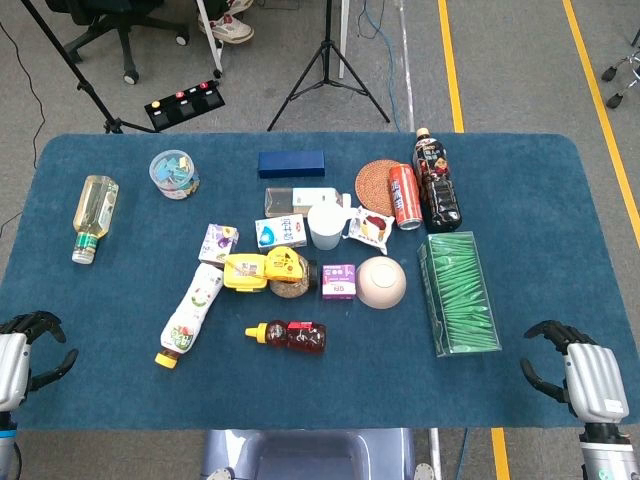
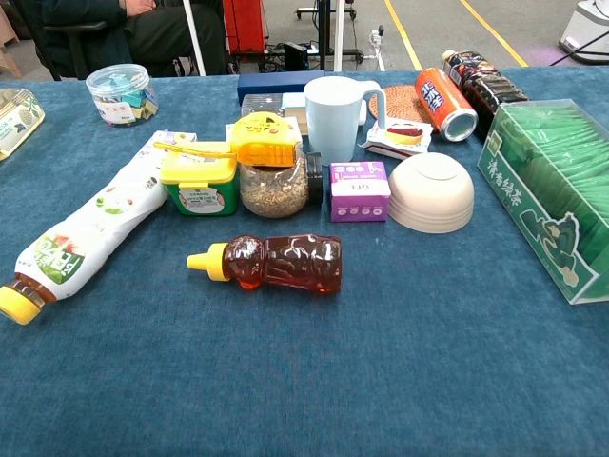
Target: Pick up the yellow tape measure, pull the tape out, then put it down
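Observation:
The yellow tape measure (image 1: 284,264) (image 2: 265,139) lies in the middle of the table on top of a jar of grains (image 2: 275,188). A short yellow strip (image 2: 197,149) runs from it to the left over a yellow-lidded green tub (image 2: 199,181). My left hand (image 1: 25,351) hovers at the table's near left edge, fingers apart, holding nothing. My right hand (image 1: 577,369) sits at the near right edge, also with fingers apart and holding nothing. Both hands are far from the tape measure. Neither hand shows in the chest view.
Around the tape measure stand a white cup (image 2: 337,116), a purple box (image 2: 359,190), an upturned bowl (image 2: 431,192) and a honey bear bottle (image 2: 271,264). A white squeeze bottle (image 2: 90,233) lies to the left, a green tea box (image 1: 458,291) to the right.

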`<state>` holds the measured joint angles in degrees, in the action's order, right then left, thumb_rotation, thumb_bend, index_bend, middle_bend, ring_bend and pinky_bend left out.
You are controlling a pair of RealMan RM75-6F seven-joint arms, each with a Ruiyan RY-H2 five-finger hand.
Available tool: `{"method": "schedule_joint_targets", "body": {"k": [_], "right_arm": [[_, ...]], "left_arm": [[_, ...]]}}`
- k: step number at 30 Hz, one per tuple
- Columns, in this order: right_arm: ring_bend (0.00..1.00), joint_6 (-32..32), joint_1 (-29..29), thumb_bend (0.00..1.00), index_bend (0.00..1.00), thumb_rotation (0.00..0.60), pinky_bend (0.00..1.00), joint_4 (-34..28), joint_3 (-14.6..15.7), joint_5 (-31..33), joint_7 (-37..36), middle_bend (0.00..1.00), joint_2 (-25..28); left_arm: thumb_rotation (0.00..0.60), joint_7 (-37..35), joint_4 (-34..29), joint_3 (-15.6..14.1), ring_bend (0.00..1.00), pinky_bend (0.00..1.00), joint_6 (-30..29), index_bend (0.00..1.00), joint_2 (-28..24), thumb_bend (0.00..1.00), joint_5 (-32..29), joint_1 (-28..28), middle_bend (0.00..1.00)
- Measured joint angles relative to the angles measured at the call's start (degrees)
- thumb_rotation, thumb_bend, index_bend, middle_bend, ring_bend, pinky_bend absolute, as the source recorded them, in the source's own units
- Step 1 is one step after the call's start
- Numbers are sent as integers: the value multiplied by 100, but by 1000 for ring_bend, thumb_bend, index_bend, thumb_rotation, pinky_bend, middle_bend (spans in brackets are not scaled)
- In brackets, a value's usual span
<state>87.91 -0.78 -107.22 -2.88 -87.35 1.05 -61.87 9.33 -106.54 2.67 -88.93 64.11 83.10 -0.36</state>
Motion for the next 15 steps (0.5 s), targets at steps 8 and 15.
{"method": "schedule_joint_targets", "body": {"k": [8,15], "right_arm": [[396,-44,-17,328,411,600,443,-31,-5,33,51,392,-10],[396,-13,-3,328,411,600,443,-52,6,-11,48,392,11]], "left_arm": [[600,-16,39,11,329,377,76,552,37,237,-44,-42,401],[600,-75,65,13,329,377,20,553,26,237,-37,-14,401]]}}
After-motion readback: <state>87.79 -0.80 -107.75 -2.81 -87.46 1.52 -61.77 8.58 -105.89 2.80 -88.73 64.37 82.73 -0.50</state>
